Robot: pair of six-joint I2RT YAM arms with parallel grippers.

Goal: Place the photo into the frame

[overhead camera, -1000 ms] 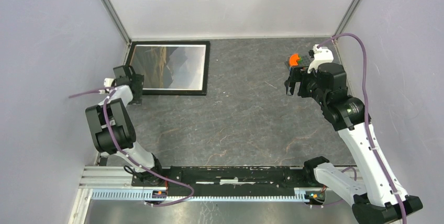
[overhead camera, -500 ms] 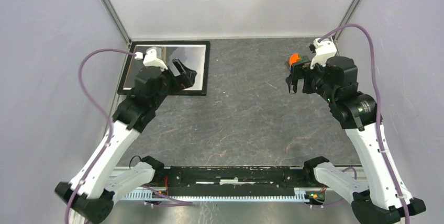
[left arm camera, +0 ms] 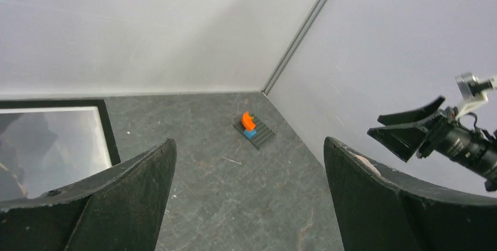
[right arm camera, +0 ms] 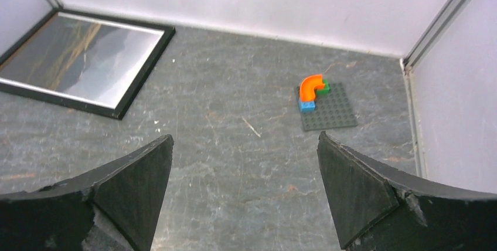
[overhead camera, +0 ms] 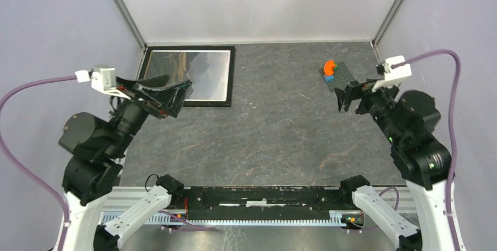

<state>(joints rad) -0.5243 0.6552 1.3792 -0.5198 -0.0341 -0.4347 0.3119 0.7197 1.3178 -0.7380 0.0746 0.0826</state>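
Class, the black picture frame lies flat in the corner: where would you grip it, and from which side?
Likely the right rim of the frame, from above on the open table side: it lies flat, left and far rims close to the walls.

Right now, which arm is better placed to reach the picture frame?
The left arm: its open jaws hover by the frame in the far-left corner. The right arm, jaws open too, is across the table near the grey plate.
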